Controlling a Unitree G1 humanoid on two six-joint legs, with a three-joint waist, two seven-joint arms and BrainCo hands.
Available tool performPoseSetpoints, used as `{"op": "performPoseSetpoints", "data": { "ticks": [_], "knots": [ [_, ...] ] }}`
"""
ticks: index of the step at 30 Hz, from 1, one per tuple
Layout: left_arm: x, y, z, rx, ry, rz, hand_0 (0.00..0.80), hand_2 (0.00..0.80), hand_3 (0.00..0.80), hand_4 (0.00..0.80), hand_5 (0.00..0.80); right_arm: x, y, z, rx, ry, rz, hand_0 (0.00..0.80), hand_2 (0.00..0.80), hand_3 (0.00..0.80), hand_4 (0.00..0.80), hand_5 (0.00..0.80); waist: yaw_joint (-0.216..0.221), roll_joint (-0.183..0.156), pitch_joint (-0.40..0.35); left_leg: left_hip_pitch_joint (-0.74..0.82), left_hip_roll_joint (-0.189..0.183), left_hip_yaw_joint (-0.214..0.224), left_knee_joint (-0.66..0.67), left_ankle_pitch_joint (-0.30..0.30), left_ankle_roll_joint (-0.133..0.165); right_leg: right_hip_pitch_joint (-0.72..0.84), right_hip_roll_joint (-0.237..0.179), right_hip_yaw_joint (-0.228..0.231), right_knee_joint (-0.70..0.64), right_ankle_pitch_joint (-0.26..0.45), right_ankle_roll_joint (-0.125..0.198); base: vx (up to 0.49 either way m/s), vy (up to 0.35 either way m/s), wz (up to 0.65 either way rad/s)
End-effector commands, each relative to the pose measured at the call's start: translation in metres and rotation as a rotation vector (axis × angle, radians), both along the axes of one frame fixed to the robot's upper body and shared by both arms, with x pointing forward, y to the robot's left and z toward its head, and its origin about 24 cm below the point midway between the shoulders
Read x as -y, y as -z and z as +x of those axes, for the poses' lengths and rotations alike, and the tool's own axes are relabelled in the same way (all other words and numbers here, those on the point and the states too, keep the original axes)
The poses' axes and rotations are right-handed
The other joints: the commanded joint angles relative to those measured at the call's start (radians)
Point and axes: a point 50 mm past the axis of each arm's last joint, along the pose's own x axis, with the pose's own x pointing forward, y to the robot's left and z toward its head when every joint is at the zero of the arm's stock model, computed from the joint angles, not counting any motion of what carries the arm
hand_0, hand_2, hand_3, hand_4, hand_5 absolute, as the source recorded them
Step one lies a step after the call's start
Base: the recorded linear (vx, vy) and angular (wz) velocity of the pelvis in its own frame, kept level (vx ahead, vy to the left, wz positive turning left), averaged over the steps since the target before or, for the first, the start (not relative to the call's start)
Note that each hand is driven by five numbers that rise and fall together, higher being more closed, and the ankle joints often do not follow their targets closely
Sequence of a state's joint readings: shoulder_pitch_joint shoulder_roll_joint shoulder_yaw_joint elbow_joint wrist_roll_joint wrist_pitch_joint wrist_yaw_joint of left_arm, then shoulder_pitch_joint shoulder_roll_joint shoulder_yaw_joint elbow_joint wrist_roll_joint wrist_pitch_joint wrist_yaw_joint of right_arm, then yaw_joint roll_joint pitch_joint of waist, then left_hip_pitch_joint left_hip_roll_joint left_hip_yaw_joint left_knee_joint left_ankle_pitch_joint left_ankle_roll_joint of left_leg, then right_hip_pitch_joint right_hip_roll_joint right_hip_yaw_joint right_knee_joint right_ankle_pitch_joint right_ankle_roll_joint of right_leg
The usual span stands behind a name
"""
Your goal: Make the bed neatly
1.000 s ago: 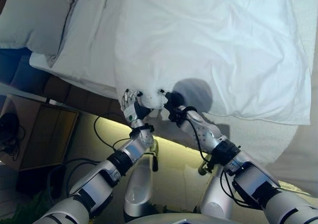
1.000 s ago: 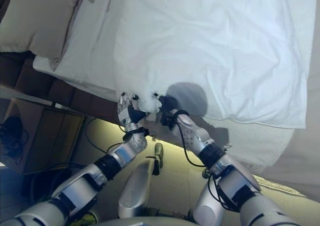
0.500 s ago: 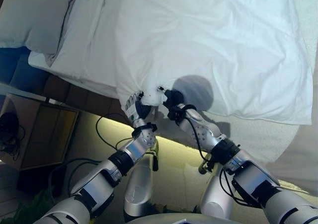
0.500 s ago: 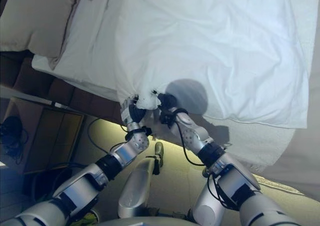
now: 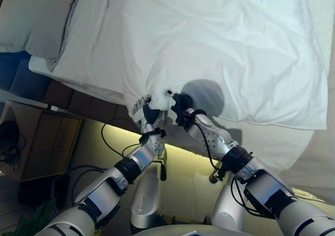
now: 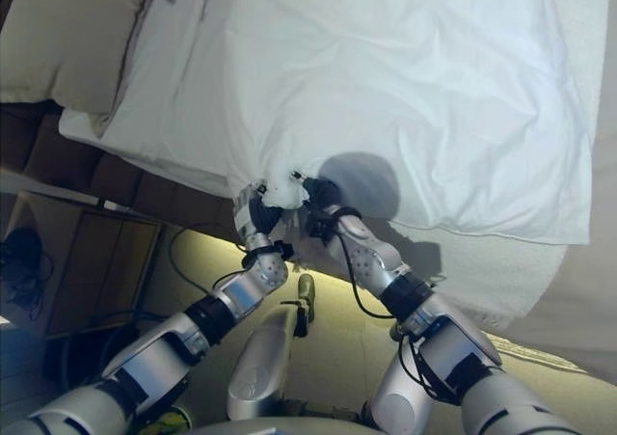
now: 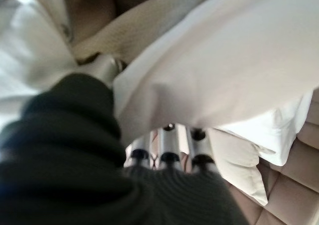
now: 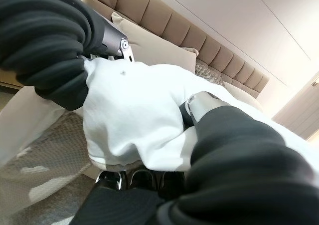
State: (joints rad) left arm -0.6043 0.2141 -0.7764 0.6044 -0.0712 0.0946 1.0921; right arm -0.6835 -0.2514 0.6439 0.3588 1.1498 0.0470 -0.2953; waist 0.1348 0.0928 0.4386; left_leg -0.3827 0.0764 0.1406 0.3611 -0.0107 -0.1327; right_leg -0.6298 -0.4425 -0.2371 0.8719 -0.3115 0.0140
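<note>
A white duvet [image 5: 220, 42] lies spread over the bed, with its near corner [image 5: 158, 101] bunched at the bed's edge. My left hand [image 5: 142, 114] grips that corner from the left, fingers [image 7: 169, 157] curled under the cloth. My right hand [image 5: 181, 105] holds the same bunch from the right, and in the right wrist view its thumb [image 8: 199, 103] presses into the white fold [image 8: 134, 115]. The two hands sit close together, almost touching. The left hand's dark cover [image 8: 45, 40] also shows in the right wrist view.
A beige pillow [image 5: 34, 16] lies at the bed's head on the left, beside a strip of white sheet [image 5: 89, 53]. The textured mattress side [image 5: 272, 142] shows below the duvet's right edge. A wooden nightstand [image 5: 44, 142] stands by the bed. A tan tufted headboard [image 8: 164, 23] lies beyond.
My left hand's fingers, straight beside the corner a second ago, have curled onto the duvet corner. The right hand has kept its hold, and the bunch has shifted slightly up.
</note>
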Motion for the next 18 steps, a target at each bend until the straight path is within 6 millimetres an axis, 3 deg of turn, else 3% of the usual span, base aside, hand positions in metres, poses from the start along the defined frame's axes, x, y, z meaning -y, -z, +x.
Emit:
{"op": "performPoseSetpoints", "data": {
  "ticks": [1, 3, 4, 5, 6, 18],
  "knots": [
    [0.001, -0.054, 0.026, 0.204, -0.015, -0.009, 0.800, 0.800, 0.800, 0.800, 0.800, -0.066, -0.035, -0.031, 0.103, -0.269, 0.112, 0.800, 0.800, 0.800, 0.800, 0.800, -0.007, -0.017, 0.007, -0.086, 0.017, -0.014, 0.056, 0.065, 0.103, 0.128, -0.076, 0.005, -0.482, 0.474, 0.153, 0.008, 0.017, -0.06],
    [0.000, -0.051, 0.025, 0.197, -0.014, 0.008, 0.800, 0.800, 0.800, 0.800, 0.800, -0.064, -0.028, -0.031, 0.081, -0.254, 0.093, 0.800, 0.800, 0.800, 0.800, 0.800, -0.003, -0.018, 0.000, -0.075, 0.014, -0.017, 0.050, 0.064, 0.103, 0.141, -0.079, -0.003, -0.485, 0.473, 0.154, 0.006, 0.007, -0.02],
    [-0.002, -0.050, 0.025, 0.192, -0.016, 0.020, 0.800, 0.800, 0.800, 0.800, 0.800, -0.063, -0.025, -0.031, 0.064, -0.244, 0.089, 0.389, 0.389, 0.389, 0.389, 0.389, -0.002, -0.019, -0.004, -0.072, 0.014, -0.017, 0.047, 0.064, 0.102, 0.147, -0.080, -0.006, -0.486, 0.472, 0.154, 0.000, 0.000, 0.00],
    [-0.003, -0.047, 0.024, 0.184, -0.021, 0.033, 0.800, 0.800, 0.800, 0.800, 0.800, -0.063, -0.022, -0.033, 0.046, -0.239, 0.085, 0.041, 0.041, 0.041, 0.041, 0.041, -0.001, -0.021, -0.009, -0.067, 0.013, -0.018, 0.046, 0.063, 0.102, 0.153, -0.080, -0.008, -0.487, 0.471, 0.154, 0.000, 0.000, 0.00],
    [-0.005, -0.045, 0.024, 0.177, -0.028, 0.050, 0.800, 0.800, 0.800, 0.800, 0.800, -0.062, -0.018, -0.033, 0.026, -0.235, 0.081, 0.000, 0.000, 0.000, 0.000, 0.000, 0.001, -0.023, -0.016, -0.061, 0.013, -0.018, 0.043, 0.062, 0.101, 0.161, -0.081, -0.012, -0.489, 0.468, 0.154, 0.000, 0.000, 0.00],
    [-0.041, -0.011, 0.017, 0.054, -0.127, 0.127, 0.800, 0.800, 0.800, 0.800, 0.800, -0.064, 0.011, -0.056, -0.095, -0.333, 0.154, 0.000, 0.000, 0.000, 0.000, 0.000, 0.010, -0.029, -0.091, 0.036, 0.004, -0.012, 0.022, 0.048, 0.091, 0.271, -0.102, -0.051, -0.493, 0.441, 0.155, 0.064, 0.044, 0.02]
  ]
}}
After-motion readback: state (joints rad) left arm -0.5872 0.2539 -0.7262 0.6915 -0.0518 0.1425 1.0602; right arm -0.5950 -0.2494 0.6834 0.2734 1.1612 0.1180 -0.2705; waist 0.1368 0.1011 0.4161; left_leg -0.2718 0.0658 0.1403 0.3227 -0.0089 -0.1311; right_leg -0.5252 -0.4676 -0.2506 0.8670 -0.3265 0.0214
